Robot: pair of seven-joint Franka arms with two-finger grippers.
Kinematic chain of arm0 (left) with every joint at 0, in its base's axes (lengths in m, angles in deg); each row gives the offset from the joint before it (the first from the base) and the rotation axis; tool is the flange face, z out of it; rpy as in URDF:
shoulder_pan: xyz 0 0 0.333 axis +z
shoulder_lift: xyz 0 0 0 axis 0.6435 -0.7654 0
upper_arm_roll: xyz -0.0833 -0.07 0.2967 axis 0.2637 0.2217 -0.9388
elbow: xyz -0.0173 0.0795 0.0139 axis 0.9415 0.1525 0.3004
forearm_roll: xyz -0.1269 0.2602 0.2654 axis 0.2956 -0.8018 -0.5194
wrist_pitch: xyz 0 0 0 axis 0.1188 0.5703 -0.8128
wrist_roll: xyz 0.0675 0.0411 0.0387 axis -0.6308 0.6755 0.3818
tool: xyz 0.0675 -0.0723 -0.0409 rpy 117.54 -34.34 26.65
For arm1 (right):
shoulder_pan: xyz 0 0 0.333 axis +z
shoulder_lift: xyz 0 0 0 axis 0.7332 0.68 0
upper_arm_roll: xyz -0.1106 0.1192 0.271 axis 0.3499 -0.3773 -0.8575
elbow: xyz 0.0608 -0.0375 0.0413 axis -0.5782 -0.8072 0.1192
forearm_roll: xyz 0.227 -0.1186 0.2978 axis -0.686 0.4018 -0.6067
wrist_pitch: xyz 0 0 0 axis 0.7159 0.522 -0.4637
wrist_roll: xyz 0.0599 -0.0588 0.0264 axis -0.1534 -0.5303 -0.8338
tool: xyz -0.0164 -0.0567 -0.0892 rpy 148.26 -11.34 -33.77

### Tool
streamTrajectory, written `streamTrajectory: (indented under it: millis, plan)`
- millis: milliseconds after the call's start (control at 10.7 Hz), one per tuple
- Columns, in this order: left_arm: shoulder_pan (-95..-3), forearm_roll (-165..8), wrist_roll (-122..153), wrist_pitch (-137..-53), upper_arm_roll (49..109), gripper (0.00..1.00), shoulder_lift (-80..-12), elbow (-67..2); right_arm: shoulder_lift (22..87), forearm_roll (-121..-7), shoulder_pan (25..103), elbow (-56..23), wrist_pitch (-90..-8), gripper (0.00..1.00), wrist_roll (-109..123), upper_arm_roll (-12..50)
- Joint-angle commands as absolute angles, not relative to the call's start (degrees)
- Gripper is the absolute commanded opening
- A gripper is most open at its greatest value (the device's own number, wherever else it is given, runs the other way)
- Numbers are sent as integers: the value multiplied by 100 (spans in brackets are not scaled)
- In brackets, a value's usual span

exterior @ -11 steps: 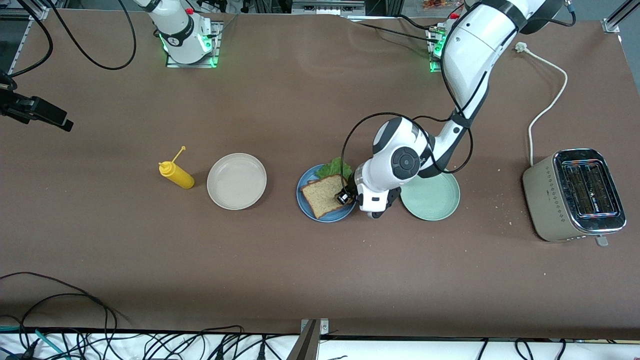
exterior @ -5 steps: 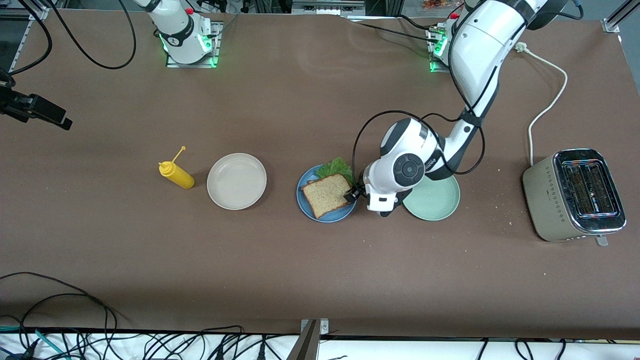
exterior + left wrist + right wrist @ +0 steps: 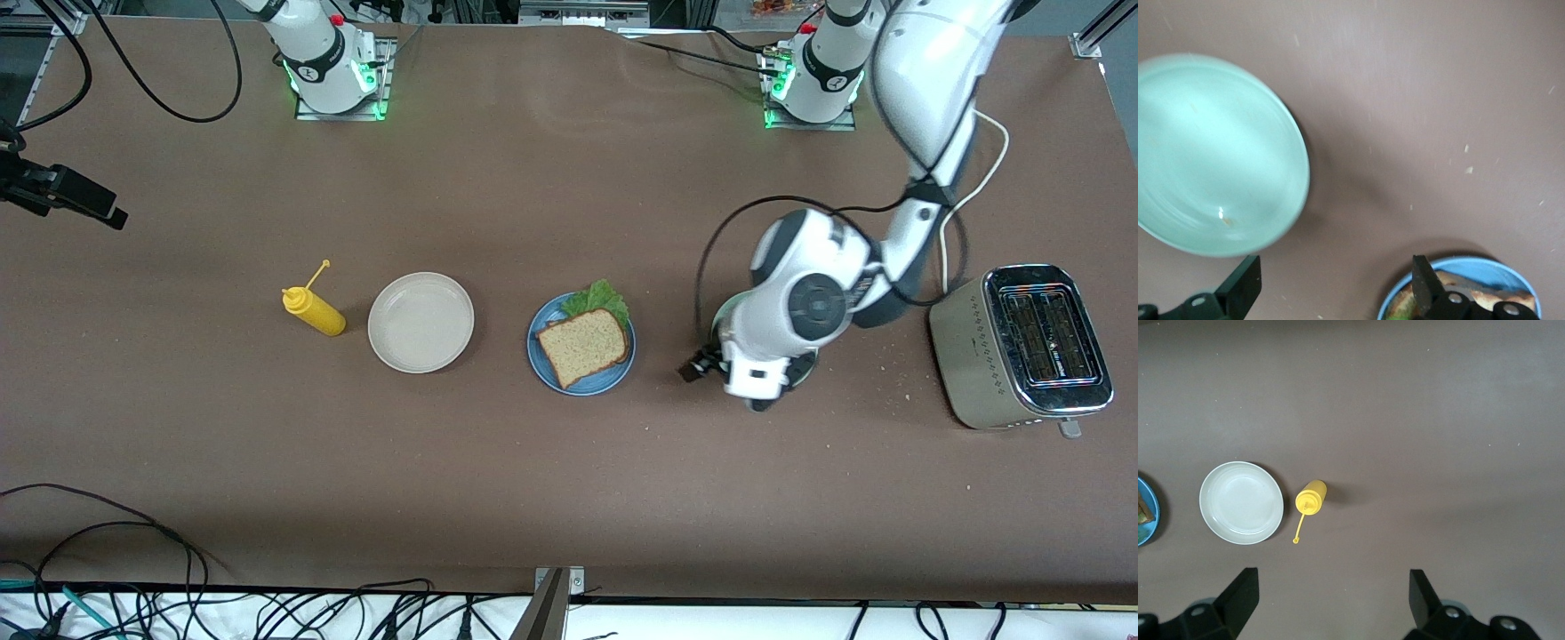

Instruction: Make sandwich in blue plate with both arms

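**A:** Sandwich [image 3: 582, 346] looks built to us: a bread slice on top, lettuce [image 3: 597, 298] poking out at the edge away from the camera, all of it on the blue plate [image 3: 542, 366]. We can't see the lower slice from here.

**B:** Agreed. We read our left gripper [image 3: 699, 370] as hanging over bare table between the blue plate and the mint plate [image 3: 1218, 153], fingers [image 3: 1245, 283] spread apart and nothing between them. In the left wrist view the blue plate sits just beside one fingertip and the mint plate beside the other.

**A:** And our right gripper [image 3: 1331, 597]?

**B:** Jaws apart too, empty, waiting high over the table toward the right arm's end. Under it we see the yellow bottle [image 3: 1310, 499] lying close beside the white plate [image 3: 1241, 502], with a sliver of the blue plate well off to one side.

**A:** So which step are we in?

**B:** We judge it the retreat after placing the top slice. What's left is small: we'd check that the top slice sits square over the filling, and if so, lift the left arm clear without brushing either plate's rim. The toaster [image 3: 1022, 345] stands close to the left arm's elbow, so that swing needs care.
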State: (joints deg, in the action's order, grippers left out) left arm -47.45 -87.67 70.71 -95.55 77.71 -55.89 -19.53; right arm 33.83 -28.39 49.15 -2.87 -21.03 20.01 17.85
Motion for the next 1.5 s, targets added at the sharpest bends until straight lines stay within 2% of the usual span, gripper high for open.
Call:
streamTrajectory:
  millis: [0,561,935,1403]
  plan:
    - [-4043,-9309,5599,-9092,7794,97,-5031,-1940,3273,-2820,4935,-220,-1994,100,2069,1770]
    - [-3304,-9733,3013,-8055,7750,100,-4986,-939,3272,-2820,4935,-220,-1994,100,2070,1682]
    - [-3065,-9707,1905,-7729,7751,100,-5012,-631,3272,-2829,4935,-220,-1994,100,2087,1682]
    - [-2810,-9462,1191,-7702,7768,100,-5029,-507,3272,-2820,4935,-220,-1994,100,2078,1647]
